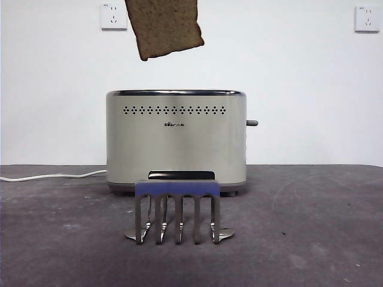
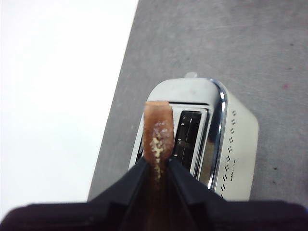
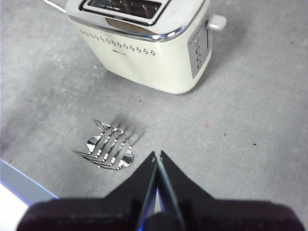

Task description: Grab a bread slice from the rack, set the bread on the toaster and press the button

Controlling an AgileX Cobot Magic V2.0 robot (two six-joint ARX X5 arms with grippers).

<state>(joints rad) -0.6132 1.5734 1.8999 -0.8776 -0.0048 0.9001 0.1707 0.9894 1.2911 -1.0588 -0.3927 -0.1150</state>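
The left gripper [image 2: 158, 166] has its two black jaws closed on the large wholegrain slice of bread [image 2: 158, 132], pinching it edge-on so the dark crust points away from the wrist. Held this way, the slice hangs upright and thin, which suits dropping it into a narrow opening. In the front view the slice of bread [image 1: 164, 27] hangs high above the boxy cream-beige toaster [image 1: 176, 140], slightly tilted and clear of the chrome top rim; the gripper itself is out of that picture. From the wrist, the slice appears to sit over the toaster's [image 2: 219, 144] far slot rather than the dark slot visible beside it, though exact alignment is hard to judge.

The small silvery metal rack [image 1: 177, 212] with its blue-purple top bar stands in front of the toaster, with no bread in it. The small dark grey lever button [image 1: 252, 123] juts from the toaster's narrow side, apparently still up.

The right gripper [image 3: 158, 159] waits with its jaws together, holding nothing, above the table [image 3: 250, 144] near the rack [image 3: 108, 147], probably keeping clear until the lever needs pressing.
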